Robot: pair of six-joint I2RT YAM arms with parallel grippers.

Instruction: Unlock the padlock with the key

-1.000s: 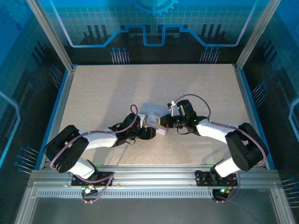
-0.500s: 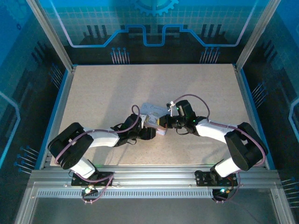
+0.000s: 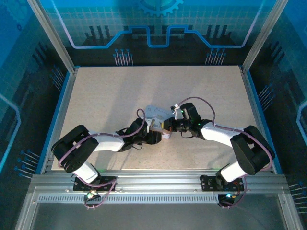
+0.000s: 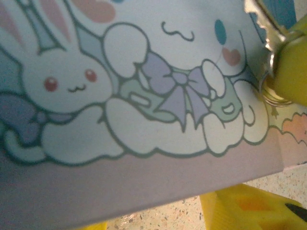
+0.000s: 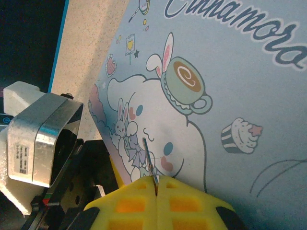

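Key (image 5: 147, 155) sits pinched between right fingers (image 5: 192, 206) over the tin (image 5: 230, 72); left fingers' (image 4: 240, 211) spread is unclear.

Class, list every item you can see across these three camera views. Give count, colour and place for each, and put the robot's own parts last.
tin box: one, pastel blue and pink cartoon print, mid-table where the two arms meet.
key: one, silvery metal, pinched in the right gripper.
table: one, speckled beige with blue edging, under everything.
back panel: one, translucent blue with line pattern, behind the table.
left arm: one, white and black, reaching in from near left.
right arm: one, white and black, reaching in from near right.
left gripper: one, yellow pads, jaws apart at the tin box's lower edge; grip unclear.
right gripper: one, yellow pads, jaws shut on the key.
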